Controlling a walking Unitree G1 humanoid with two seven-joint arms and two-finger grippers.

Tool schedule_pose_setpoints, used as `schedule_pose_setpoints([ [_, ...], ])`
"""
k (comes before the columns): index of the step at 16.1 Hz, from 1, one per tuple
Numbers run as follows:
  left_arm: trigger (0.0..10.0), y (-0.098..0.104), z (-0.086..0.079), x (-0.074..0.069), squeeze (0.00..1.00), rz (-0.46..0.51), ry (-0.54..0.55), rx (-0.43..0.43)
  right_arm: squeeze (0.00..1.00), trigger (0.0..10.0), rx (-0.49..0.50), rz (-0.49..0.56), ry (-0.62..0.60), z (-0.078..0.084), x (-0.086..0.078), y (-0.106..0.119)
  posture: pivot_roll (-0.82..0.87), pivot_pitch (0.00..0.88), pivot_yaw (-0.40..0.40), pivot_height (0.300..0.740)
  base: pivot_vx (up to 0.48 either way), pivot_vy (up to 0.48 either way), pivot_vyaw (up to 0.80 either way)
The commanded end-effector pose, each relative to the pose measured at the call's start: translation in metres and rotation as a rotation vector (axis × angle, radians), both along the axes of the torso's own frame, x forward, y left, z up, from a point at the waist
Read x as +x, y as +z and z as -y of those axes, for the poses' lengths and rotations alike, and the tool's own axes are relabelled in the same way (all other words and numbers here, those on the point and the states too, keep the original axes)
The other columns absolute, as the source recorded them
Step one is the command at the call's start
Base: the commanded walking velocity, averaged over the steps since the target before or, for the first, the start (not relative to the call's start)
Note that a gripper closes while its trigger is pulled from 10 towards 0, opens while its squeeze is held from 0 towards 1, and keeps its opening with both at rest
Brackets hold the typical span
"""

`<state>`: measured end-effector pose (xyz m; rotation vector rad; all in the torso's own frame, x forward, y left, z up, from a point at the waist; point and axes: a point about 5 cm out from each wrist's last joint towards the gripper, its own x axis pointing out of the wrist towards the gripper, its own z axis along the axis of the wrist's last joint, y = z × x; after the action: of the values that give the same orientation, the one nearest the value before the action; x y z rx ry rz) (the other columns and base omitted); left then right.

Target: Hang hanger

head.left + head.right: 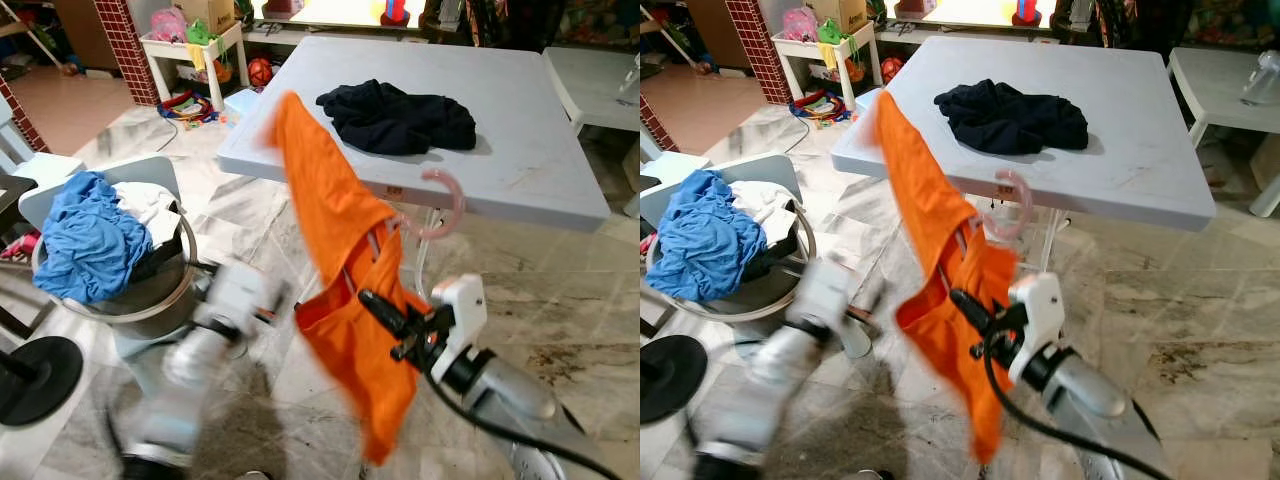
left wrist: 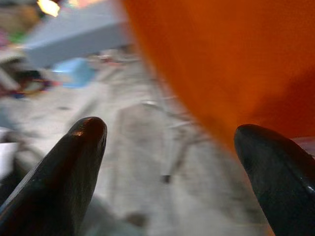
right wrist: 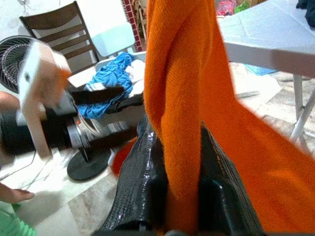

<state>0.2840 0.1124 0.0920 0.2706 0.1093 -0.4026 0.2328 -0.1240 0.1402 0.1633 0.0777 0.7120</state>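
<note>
One grey folding table [image 1: 520, 170] at upper centre stands on marbled floor tiles [image 1: 560, 310] and carries one black garment [image 1: 398, 117]. One orange shirt [image 1: 340, 300] on a pink hanger [image 1: 443, 205] fills mid-frame, clamped by the right gripper [image 1: 385, 315]. At lower left, the blurred left gripper [image 2: 167, 172] is spread wide beside a laundry basket [image 1: 150, 300]. No readable writing.

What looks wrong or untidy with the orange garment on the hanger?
The orange garment hangs bunched and lopsided off the pink hanger, one end flung upward. The right gripper pinches the cloth itself.
</note>
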Motion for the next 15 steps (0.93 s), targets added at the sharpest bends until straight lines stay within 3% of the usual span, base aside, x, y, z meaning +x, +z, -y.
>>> schedule_pose_setpoints([
  [1,10.0,0.010,0.016,0.005,0.00,0.034,-0.071,-0.024,0.00,10.0,-0.004,0.030,-0.001,0.001,0.002,0.007,0.03,0.072,-0.025,0.740,0.000,0.000,0.00],
  [4,10.0,0.019,0.037,0.006,0.00,0.089,-0.147,-0.032,0.00,10.0,-0.202,0.004,-0.077,0.005,0.013,-0.012,0.00,0.073,-0.016,0.740,0.000,0.000,0.00],
  [6,10.0,0.018,0.035,0.006,0.00,0.101,-0.142,-0.023,0.00,10.0,-0.198,-0.018,0.022,-0.007,0.006,-0.013,0.01,0.075,-0.018,0.740,0.000,0.000,0.00],
  [8,10.0,0.024,0.033,0.010,0.00,0.119,-0.120,-0.042,0.00,10.0,-0.238,-0.021,0.020,-0.004,0.005,-0.017,0.01,0.078,-0.019,0.740,0.000,0.000,0.00],
  [11,10.0,0.014,0.030,0.011,0.00,0.086,-0.109,-0.030,0.00,10.0,-0.223,-0.008,0.054,-0.002,0.005,-0.010,-0.01,0.079,-0.019,0.740,0.000,0.000,0.00],
  [12,3.0,0.011,0.029,0.011,0.00,0.064,-0.098,-0.050,0.00,10.0,-0.247,-0.012,0.077,0.000,0.003,-0.011,0.00,0.078,-0.019,0.740,0.000,0.000,0.00],
  [13,0.0,0.011,0.027,0.012,0.00,0.060,-0.094,-0.062,0.00,10.0,-0.265,-0.018,0.076,0.002,0.003,-0.013,0.00,0.079,-0.019,0.740,0.000,0.000,0.00],
  [15,0.0,0.013,0.022,0.013,0.00,0.076,-0.087,-0.051,0.00,10.0,-0.294,-0.061,0.067,0.009,0.003,-0.019,0.00,0.080,-0.018,0.740,0.000,0.000,0.00],
])
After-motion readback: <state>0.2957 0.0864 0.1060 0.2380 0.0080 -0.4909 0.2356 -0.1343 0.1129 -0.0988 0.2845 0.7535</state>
